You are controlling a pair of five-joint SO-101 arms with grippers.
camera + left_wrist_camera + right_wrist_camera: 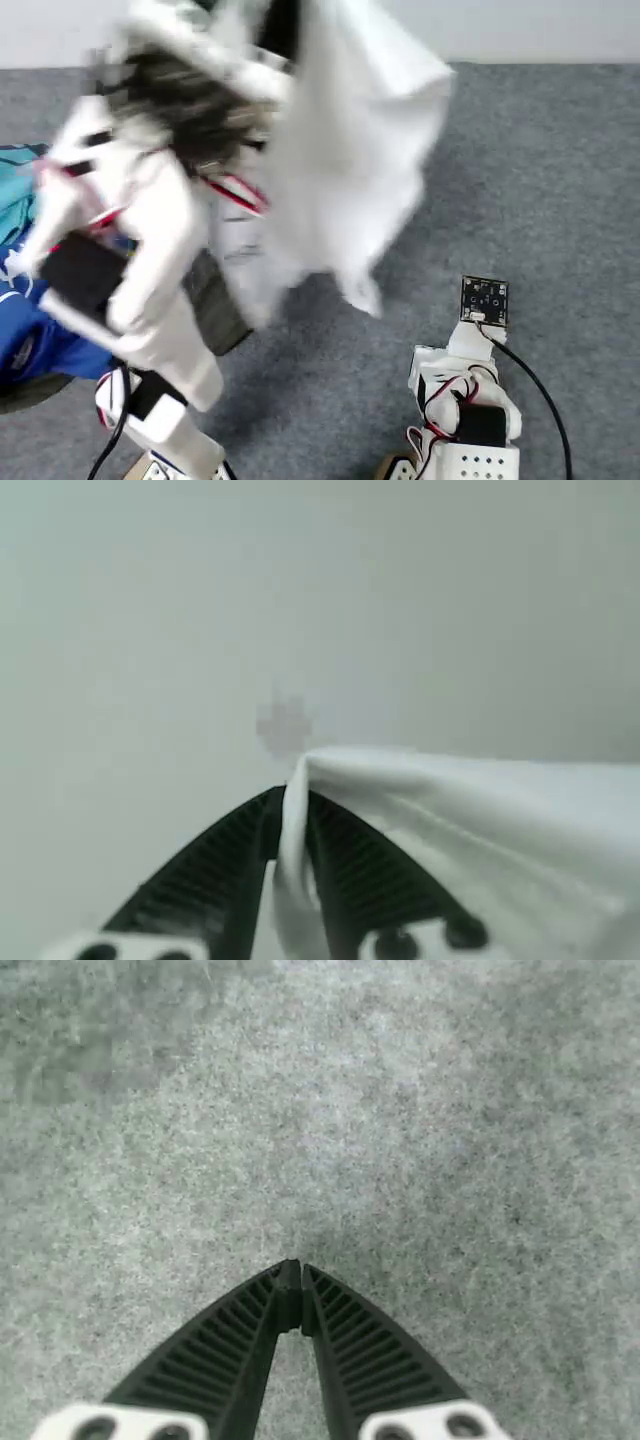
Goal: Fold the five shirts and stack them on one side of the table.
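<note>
**A:** Which step is in hand?

**B:** By my reading, one shirt is being opened out before its fold. The left gripper (290,800) has its jaws pinched on an edge of the white shirt (480,820). In the high view that shirt (350,150) hangs in the air at upper centre, off the grey table (560,200). The left arm (150,270) is raised across the left half (too blurred to tell hem from shoulder).

**A:** And the other side?

**B:** The right gripper (293,1295) has its jaws closed together with nothing between them, above bare grey surface. The right arm (465,400) sits at lower right, well apart from the shirt.

**A:** What does the next move call for?

**B:** I'd say the shirt has to come down flat on the open centre of the table. That probably needs a second hold, so the right jaws would have to open first. With only one pinch, it may land bunched.

**A:** The other shirts?

**B:** A blue garment (30,340) and a teal garment (15,200) lie at the left edge. Both look crumpled rather than folded, so the task seems early.

**A:** Any writing?

**B:** There are white marks on the blue garment, too small to read. The white shirt has some print, too blurred to read.
</note>
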